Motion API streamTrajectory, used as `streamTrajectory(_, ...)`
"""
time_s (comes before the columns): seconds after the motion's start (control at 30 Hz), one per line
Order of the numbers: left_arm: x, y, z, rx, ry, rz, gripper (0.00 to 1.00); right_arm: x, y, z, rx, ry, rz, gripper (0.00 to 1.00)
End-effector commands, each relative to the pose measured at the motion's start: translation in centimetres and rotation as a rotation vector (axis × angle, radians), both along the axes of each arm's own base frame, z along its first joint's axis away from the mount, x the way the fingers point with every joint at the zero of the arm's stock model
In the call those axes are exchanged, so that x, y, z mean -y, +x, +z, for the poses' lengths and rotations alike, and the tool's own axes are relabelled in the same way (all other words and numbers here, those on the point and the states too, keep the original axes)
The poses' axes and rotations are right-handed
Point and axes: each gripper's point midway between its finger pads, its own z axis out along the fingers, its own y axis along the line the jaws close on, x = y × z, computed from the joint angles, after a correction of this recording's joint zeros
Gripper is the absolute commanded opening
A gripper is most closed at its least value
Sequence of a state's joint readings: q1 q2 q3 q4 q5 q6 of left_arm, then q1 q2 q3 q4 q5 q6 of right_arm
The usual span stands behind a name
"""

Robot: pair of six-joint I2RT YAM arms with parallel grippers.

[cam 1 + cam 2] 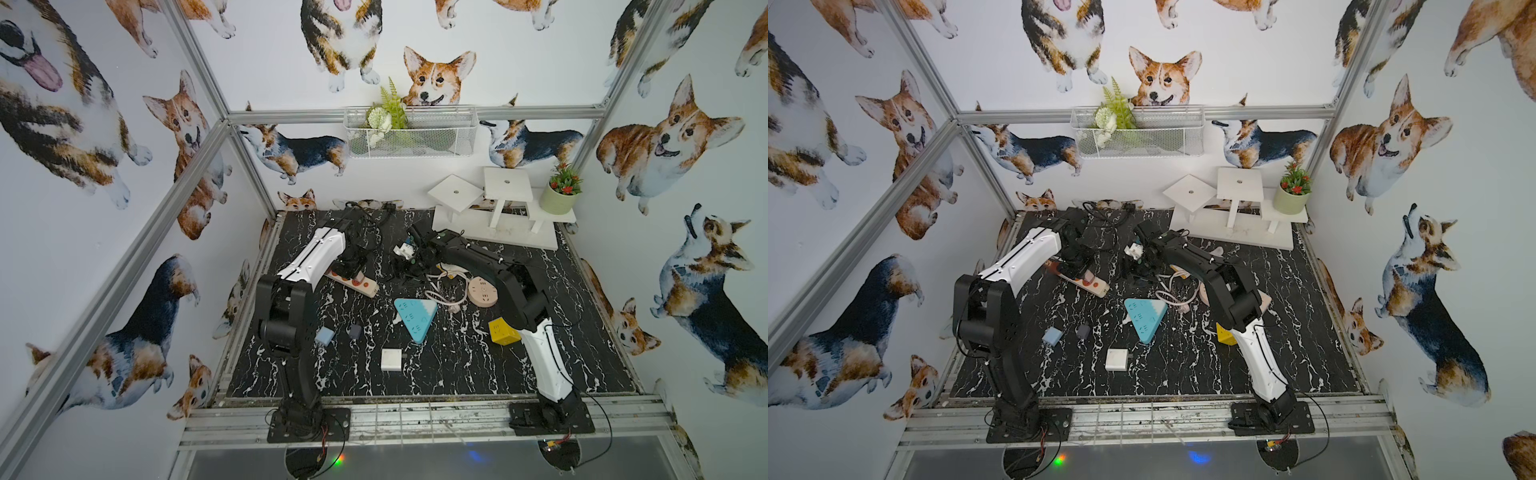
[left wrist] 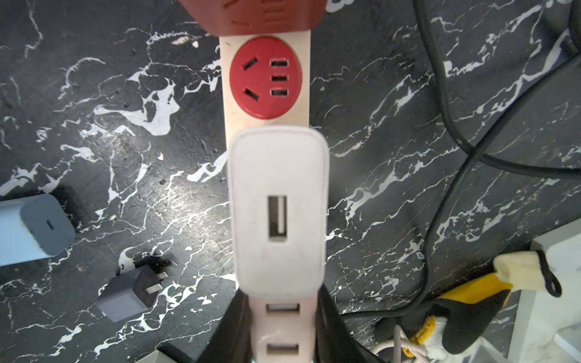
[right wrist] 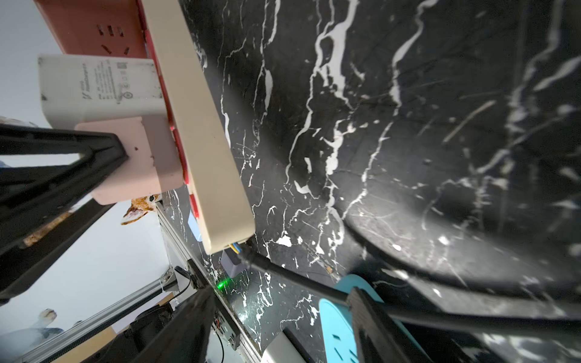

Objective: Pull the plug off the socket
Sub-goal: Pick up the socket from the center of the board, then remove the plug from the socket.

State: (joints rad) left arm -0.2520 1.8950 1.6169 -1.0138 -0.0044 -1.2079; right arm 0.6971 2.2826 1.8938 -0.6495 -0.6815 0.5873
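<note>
The left arm point(image 1: 311, 257) reaches forward from its base with the elbow raised. Its wrist bends down over the cream plastic power strip with round red sockets point(image 2: 268, 80). The left hand point(image 2: 279, 317) is clamped tight on the pale pink plug block with two USB ports point(image 2: 282, 327), one black finger on each flank. The block sits seated in the strip, just beside a white USB charger point(image 2: 278, 213) plugged into the same strip.

The right arm point(image 1: 478, 257) stretches low across the black marble-patterned table point(image 1: 457, 374). Its hand point(image 3: 281, 290) lies sideways near the strip's cable end, fingers apart with nothing between them. A black cable point(image 3: 298, 279) crosses one finger.

The strip lies in the left half of the table. Black cables crowd one long side of it and bare marble lies along the other. Toward the front sits a turquoise triangular socket block point(image 1: 415, 318).

Grey printing runs along the white charger's side, too small to read.
</note>
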Motion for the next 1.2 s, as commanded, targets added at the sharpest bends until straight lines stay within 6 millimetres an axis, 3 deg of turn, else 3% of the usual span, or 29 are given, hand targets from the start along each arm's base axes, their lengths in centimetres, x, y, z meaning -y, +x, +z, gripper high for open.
streamTrajectory(0.0, 0.5, 1.0, 0.7, 0.059, -0.032, -0.009, 0.0, -1.4, 0.0, 0.9, -0.024, 0.079, -0.008, 0.72)
streamTrajectory(0.57, 2.1, 1.3, 0.8, 0.113, -0.137, -0.021, 0.0, -3.7, -0.6, -0.7, -0.151, 0.175, 0.037, 0.66)
streamTrajectory(0.77, 2.4, 1.0, 0.6, 0.112, -0.157, -0.025, 0.0, -4.2, -0.5, -0.7, -0.167, 0.209, 0.025, 0.47)
streamTrajectory(0.9, 2.7, 1.2, 0.9, 0.145, -0.177, -0.031, 0.0, -4.3, -0.9, -1.3, -0.186, 0.198, 0.026, 0.4)
streamTrajectory(1.0, 2.9, 1.3, 0.9, 0.158, -0.185, -0.042, 0.0, -4.1, -1.1, -1.8, -0.201, 0.189, 0.011, 0.21)
streamTrajectory(1.07, 3.2, 1.3, 1.0, 0.173, -0.205, -0.061, 0.0, -3.8, -1.1, -2.2, -0.214, 0.171, -0.017, 0.04)
streamTrajectory(1.17, 3.5, 1.7, 1.8, 0.257, -0.235, -0.078, 0.0, -2.4, -1.1, -3.8, -0.223, 0.054, -0.079, 0.0)
